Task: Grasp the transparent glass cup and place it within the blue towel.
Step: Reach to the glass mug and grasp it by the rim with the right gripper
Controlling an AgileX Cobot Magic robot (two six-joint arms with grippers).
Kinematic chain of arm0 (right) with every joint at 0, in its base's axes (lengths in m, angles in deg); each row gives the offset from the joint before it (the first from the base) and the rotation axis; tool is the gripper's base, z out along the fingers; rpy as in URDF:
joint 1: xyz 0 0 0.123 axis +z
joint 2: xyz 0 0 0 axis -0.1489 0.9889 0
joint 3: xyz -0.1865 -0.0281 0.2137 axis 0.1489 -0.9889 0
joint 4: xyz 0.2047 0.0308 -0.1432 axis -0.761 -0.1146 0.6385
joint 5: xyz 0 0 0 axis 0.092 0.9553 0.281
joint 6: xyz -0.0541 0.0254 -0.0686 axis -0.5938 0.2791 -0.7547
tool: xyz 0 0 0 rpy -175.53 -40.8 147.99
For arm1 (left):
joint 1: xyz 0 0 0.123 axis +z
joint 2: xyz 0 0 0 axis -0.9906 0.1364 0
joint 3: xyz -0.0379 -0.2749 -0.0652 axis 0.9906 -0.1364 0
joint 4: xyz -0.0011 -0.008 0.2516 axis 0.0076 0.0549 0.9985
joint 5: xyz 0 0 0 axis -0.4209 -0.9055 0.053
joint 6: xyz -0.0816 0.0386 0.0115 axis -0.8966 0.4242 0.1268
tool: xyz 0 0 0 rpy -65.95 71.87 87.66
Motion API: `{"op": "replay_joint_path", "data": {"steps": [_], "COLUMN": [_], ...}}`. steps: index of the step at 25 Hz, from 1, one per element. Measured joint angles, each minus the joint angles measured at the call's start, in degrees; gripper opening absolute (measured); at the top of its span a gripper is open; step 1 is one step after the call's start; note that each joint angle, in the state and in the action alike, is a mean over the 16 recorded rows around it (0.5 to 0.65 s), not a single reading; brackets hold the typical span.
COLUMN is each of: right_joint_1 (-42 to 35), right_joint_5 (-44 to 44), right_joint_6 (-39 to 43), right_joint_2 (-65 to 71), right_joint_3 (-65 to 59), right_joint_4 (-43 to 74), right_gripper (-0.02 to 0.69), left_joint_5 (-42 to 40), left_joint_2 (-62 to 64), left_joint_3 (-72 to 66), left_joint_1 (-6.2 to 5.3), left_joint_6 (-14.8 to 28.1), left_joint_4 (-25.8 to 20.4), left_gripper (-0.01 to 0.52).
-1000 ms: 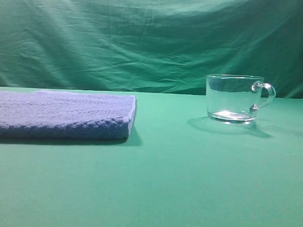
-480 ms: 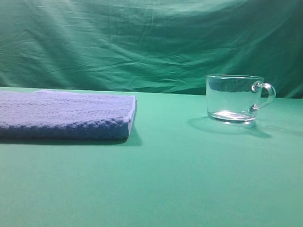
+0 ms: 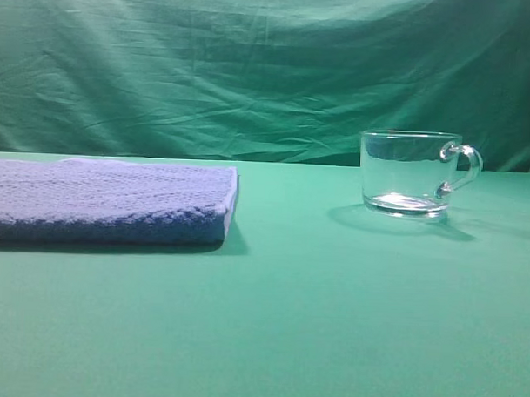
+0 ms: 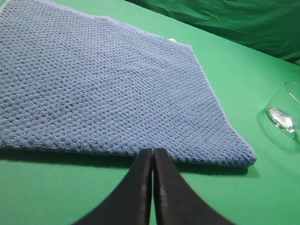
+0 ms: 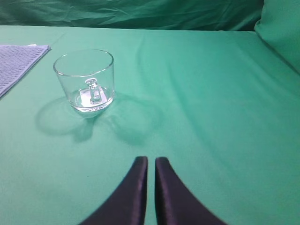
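Glass first: we are judging the wide, short transparent glass cup [image 3: 409, 173] rigid, slick, breakable, fairly heavy-based; we are favouring the rim wall over its curved loop handle [image 3: 463, 167]. It is standing upright on green cloth, well apart from the folded knobbly blue towel [image 3: 108, 200]. Left gripper [image 4: 153, 152] and right gripper [image 5: 151, 160] are both pinched closed, holding nothing. Nothing is blocking the path between.

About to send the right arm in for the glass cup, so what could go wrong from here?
1. The right gripper is shut; unopened, it would likely knock the transparent glass cup rather than grasp it.
2. The cup's handle faces that gripper and could catch a finger.
3. The blue towel sits raised above the table; a low carry could catch its edge.
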Motion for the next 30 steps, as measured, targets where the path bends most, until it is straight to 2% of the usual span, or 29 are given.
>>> {"op": "replay_joint_path", "data": {"steps": [7,12,23,30], "right_joint_1": [0.0,0.0,0.0,0.0], "right_joint_5": [-6.3,-6.3,10.7,24.0], "right_joint_6": [-0.3,-0.6,-1.6,-6.2], "right_joint_2": [1.1,6.2,31.6,49.2], "right_joint_3": [2.4,6.9,22.6,33.9], "right_joint_4": [-2.5,-4.4,-6.3,-6.6], "right_gripper": [0.048,0.048,0.048,0.048], "left_joint_5": [0.0,0.0,0.0,0.0], "left_joint_2": [0.0,0.0,0.0,0.0], "left_joint_3": [0.0,0.0,0.0,0.0], "left_joint_1": [0.0,0.0,0.0,0.0], "left_joint_6": [0.0,0.0,0.0,0.0], "left_joint_4": [0.0,0.0,0.0,0.0], "left_gripper": [0.0,0.0,0.0,0.0]}}
